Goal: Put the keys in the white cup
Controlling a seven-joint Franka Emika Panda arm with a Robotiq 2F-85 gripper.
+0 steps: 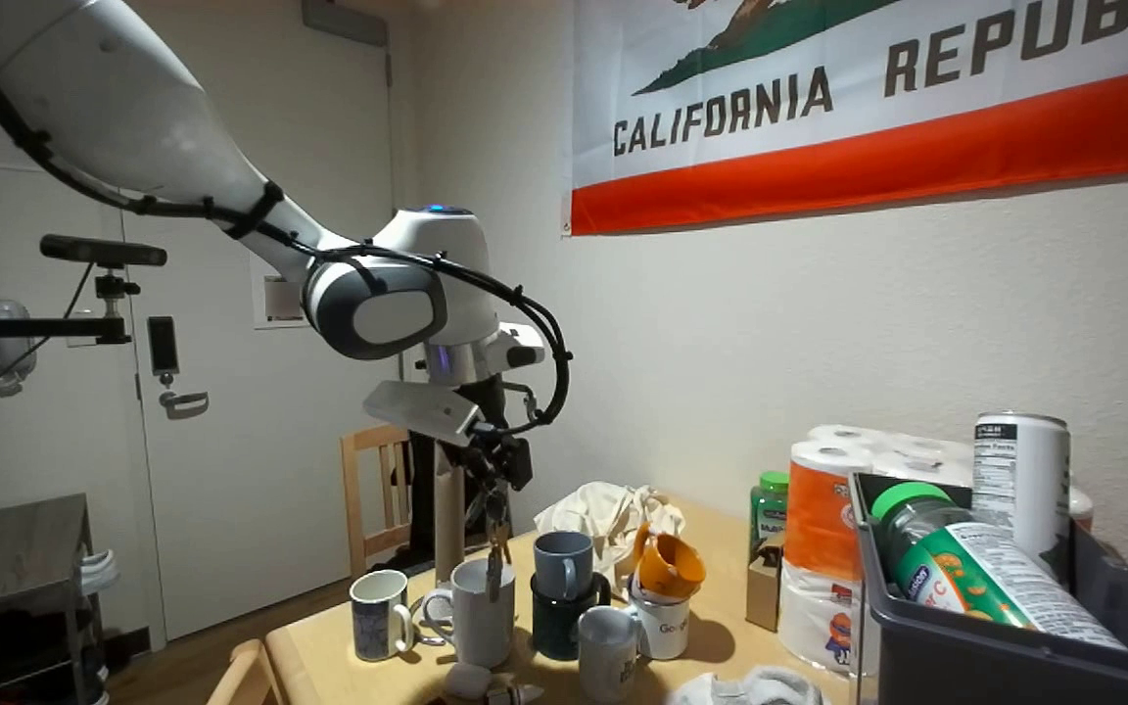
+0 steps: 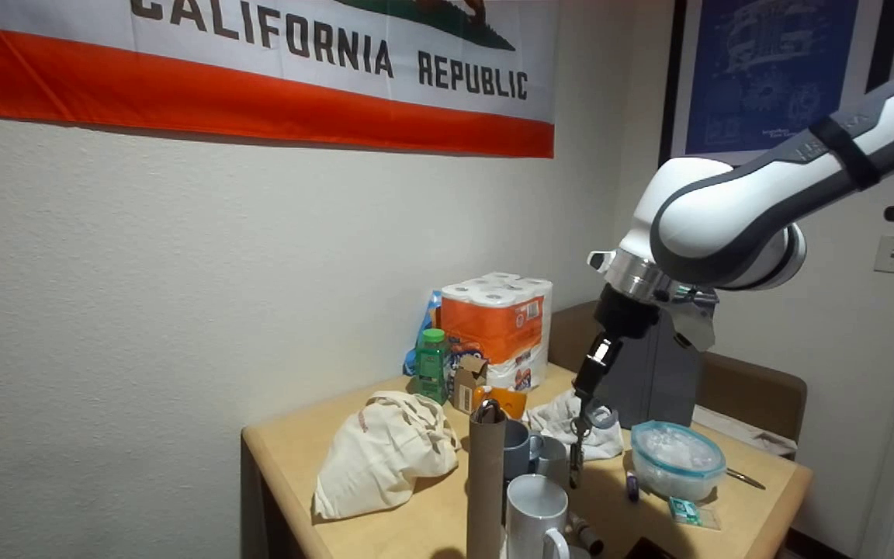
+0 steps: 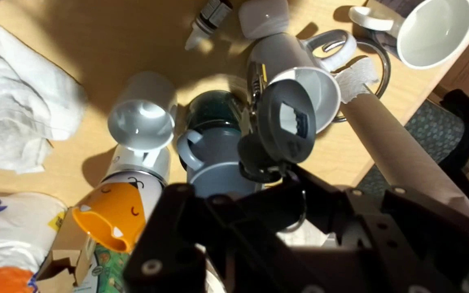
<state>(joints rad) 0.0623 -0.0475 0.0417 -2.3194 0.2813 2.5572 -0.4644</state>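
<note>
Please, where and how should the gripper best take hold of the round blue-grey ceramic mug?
Probably from above, pinching the rim opposite the handle, one finger inside: the blue-grey mug stands upright, open-topped, stacked on the glossy dark green mug. The black gripper would first need to release the metallic bunch of keys.

In an exterior view, the keys (image 1: 494, 570) hang under the gripper (image 1: 497, 476), before the cup (image 1: 476, 625). Left of it stands an end mug (image 1: 374, 623); right, an upper mug (image 1: 554, 566) sits on a lower mug (image 1: 558, 629), then a tilted mug (image 1: 670, 568) on a base mug (image 1: 664, 629). A front mug (image 1: 605, 652) stands before both stacks, a bag (image 1: 613, 519) lies behind, and at far right a bin (image 1: 1014, 662) holding a bottle (image 1: 980, 568) stands before packed rolls (image 1: 823, 501).
</note>
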